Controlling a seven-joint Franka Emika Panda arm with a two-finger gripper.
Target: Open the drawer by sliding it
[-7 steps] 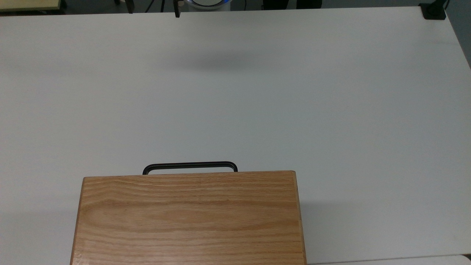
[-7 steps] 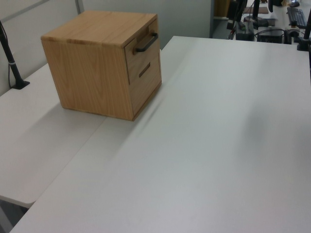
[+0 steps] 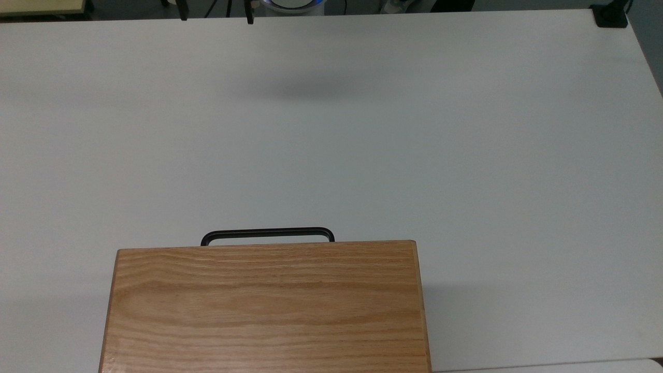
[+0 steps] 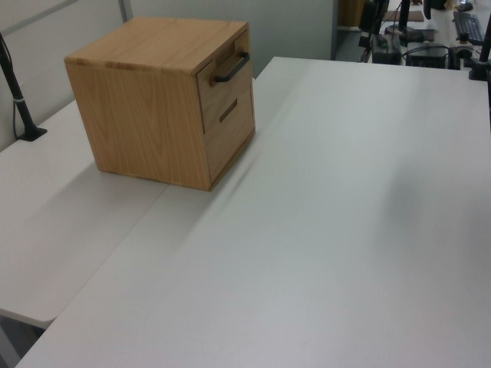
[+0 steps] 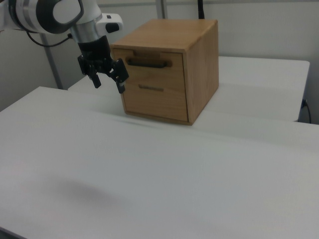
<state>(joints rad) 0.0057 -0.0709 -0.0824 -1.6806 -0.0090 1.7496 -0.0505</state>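
The drawer (image 5: pixel 149 63) is the upper front of a light oak casing (image 5: pixel 202 64) and sits shut, flush with it. Its thin black bar handle (image 5: pixel 147 62) runs across the panel. In the top view the handle (image 3: pixel 267 234) pokes out past the casing's flat top (image 3: pixel 267 305). In the left view the handle (image 4: pixel 232 67) is on the box's right face. My gripper (image 5: pixel 108 83) hangs in the air to the right view's left of the drawer front, about level with the handle. It is open, holds nothing, and is apart from the handle.
Below the drawer is a second front with a dark slot (image 5: pixel 151 88). The casing stands at the seam of two white tables (image 3: pixel 331 155). A black post (image 4: pixel 15 84) rises at the left view's left. A black mount (image 3: pixel 611 15) sits at the top view's far right corner.
Dark shapes beyond the table's far edge in the top view have shifted to the right. The drawer, handle and casing have not moved.
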